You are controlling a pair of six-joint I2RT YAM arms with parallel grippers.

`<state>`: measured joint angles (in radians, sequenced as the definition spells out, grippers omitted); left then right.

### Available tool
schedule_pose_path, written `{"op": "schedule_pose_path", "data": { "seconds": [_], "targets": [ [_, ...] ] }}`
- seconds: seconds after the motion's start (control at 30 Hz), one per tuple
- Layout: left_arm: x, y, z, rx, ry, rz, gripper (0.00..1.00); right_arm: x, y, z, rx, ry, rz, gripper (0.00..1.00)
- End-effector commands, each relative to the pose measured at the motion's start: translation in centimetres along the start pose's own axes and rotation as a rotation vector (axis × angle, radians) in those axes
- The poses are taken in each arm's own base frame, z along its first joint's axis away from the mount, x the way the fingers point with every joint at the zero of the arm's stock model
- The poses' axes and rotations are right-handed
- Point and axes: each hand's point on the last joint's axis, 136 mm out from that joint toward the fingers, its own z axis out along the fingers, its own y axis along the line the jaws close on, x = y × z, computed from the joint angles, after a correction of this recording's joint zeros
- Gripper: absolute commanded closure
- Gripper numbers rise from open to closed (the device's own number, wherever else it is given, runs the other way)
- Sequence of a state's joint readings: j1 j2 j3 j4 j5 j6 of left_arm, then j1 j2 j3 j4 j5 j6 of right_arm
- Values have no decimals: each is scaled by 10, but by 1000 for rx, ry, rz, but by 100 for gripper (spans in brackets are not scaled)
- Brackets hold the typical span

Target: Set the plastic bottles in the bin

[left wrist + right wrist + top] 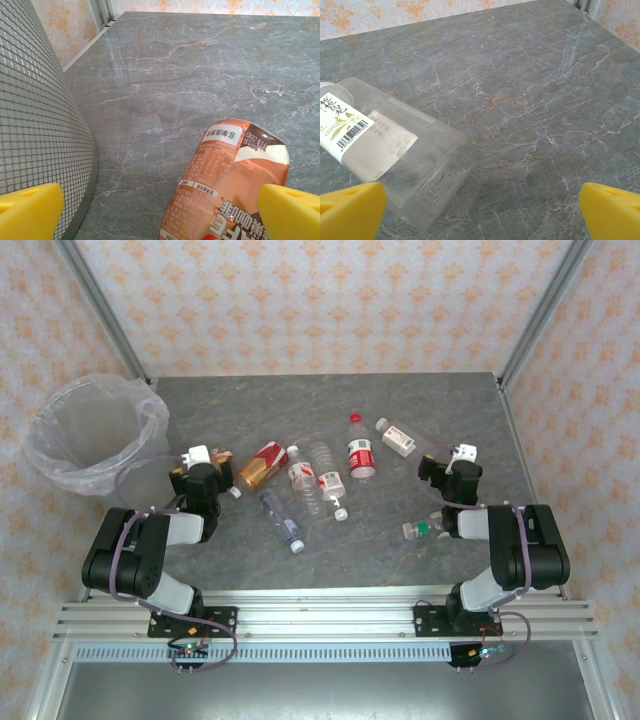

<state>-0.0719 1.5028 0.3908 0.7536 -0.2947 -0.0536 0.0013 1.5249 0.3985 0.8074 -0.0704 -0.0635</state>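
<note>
The bin (95, 435) stands at the table's far left, lined with a crinkly clear bag. Several plastic bottles lie mid-table: a brown-orange labelled one (262, 466), a red-capped one (360, 452), a square white-labelled one (398, 438), a white-capped bluish one (281, 520) and a green-labelled one (424, 530). My left gripper (205, 465) hangs open between bin and brown bottle. In the left wrist view the brown bottle (230, 185) lies just inside the right yellow fingertip (292, 212), the bin's wall (35, 125) at left. My right gripper (450, 462) is open; the square bottle (390, 155) lies by its left fingertip (350, 210).
Two more clear bottles (301, 478) (328, 480) lie side by side in the middle. Metal frame posts rise at the back corners and patterned walls close in the grey marble table (450, 400). Bare tabletop stretches behind the bottles.
</note>
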Motion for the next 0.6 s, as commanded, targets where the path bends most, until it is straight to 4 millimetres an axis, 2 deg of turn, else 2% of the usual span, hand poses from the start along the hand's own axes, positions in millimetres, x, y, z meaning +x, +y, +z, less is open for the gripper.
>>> {"op": "schedule_pose_path", "data": {
  "seconds": [0.0,0.13,0.27,0.47,0.57],
  "targets": [
    [-15,0,-1,-7,-49,-11,0,-3,-1,1,8,-7,12,1],
    [-19,-9,-1,38,-32,18,0,-12,2,-3,-5,-16,11,1],
    [-40,-9,-6,16,36,57,0,-29,3,-16,-6,-22,7,1],
    [-65,-12,-26,-34,5,62,0,-61,-6,-37,48,-77,84,1],
    [-74,-15,-35,-46,12,44,0,-70,-8,-44,61,-77,147,1]
  ]
}}
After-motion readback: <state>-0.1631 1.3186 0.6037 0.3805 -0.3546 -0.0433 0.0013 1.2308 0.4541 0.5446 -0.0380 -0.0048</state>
